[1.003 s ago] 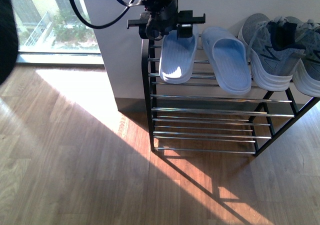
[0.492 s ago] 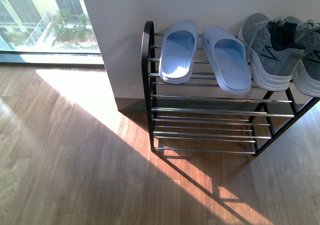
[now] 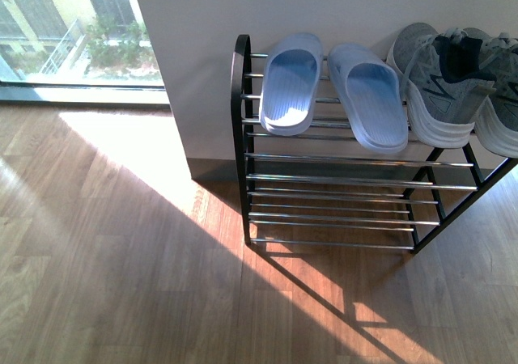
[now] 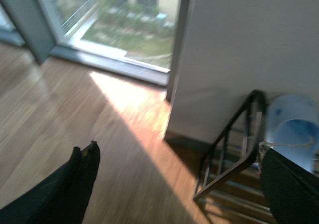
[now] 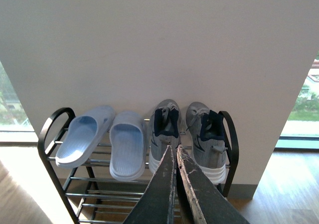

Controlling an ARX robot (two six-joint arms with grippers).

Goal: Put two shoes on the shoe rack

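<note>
Front view shows the two shoes (image 3: 453, 81) side by side on the top shelf of the shoe rack (image 3: 340, 182), right of two blue slippers (image 3: 336, 89). The right end effector (image 5: 175, 152) is closed and empty. The left end effector (image 4: 174, 159) is open, holding nothing.

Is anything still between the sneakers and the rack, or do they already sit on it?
Nothing visible stands in the way: both grey sneakers already rest on the top shelf of the shoe rack, side by side, right of the two blue slippers. Neither hand holds anything.
</note>
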